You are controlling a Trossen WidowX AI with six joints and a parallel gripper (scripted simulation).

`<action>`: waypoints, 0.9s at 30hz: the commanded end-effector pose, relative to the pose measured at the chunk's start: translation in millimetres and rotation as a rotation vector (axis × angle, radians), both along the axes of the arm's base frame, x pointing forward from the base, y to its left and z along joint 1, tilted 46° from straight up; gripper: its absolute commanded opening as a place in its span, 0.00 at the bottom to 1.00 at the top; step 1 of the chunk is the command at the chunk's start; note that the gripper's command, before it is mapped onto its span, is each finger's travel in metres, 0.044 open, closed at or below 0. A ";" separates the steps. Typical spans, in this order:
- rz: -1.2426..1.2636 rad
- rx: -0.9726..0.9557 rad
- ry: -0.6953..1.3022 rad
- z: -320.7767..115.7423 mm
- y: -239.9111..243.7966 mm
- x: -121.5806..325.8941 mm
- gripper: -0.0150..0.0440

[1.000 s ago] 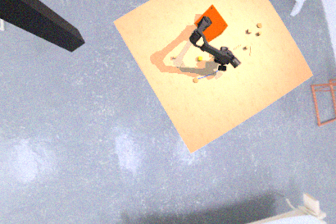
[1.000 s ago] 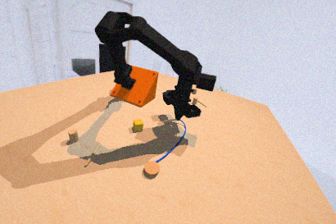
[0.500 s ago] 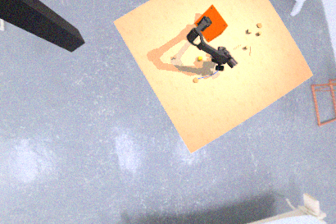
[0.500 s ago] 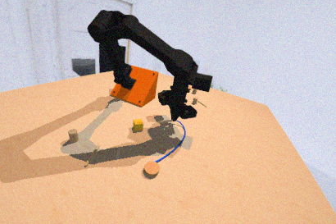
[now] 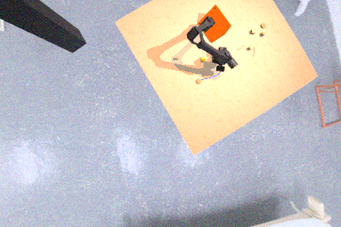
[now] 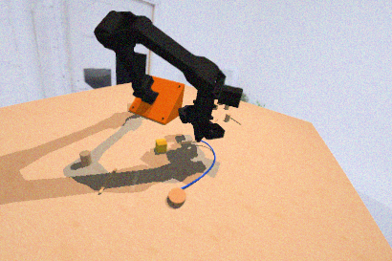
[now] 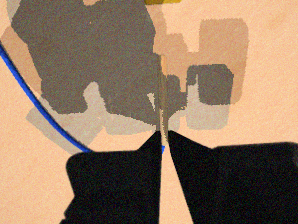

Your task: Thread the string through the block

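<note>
My gripper [image 5: 219, 71] [image 6: 199, 139] [image 7: 163, 135] is shut on the thin wooden stick [image 7: 161, 95], which points up and away from the fingertips in the wrist view. The blue string [image 5: 210, 78] [image 6: 213, 160] [image 7: 37, 105] curves from the round wooden button [image 5: 198, 81] [image 6: 177, 196] to the fingertips. A bit of blue shows between the fingers. A small yellow block [image 5: 203, 59] [image 6: 161, 146] stands on the table, apart from the gripper; its edge [image 7: 162, 1] shows at the top of the wrist view. No hole can be made out in it.
An orange wedge [image 5: 218, 27] [image 6: 164, 102] is beside the arm's base. A small cylinder [image 5: 175, 58] [image 6: 85, 158] and a loose stick [image 6: 107, 182] lie beyond the yellow block. Several small objects and loose sticks [image 5: 254, 51] are on the other side of the arm.
</note>
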State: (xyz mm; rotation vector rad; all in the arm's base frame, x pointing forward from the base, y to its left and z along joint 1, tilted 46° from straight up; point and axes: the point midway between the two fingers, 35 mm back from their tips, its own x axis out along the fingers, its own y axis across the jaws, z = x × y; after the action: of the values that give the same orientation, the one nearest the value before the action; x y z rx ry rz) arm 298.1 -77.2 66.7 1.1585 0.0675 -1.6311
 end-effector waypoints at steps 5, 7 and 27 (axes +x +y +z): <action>0.000 -0.004 0.005 4.4 -6.8 -7.9 0.25; 0.000 -0.004 0.005 5.7 -8.2 -9.6 0.25; 0.000 -0.007 0.005 17.3 -21.4 -28.1 0.25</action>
State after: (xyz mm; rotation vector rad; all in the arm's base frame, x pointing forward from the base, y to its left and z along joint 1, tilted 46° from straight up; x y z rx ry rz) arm 273.7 -95.8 83.2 1.1558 0.0655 -1.6310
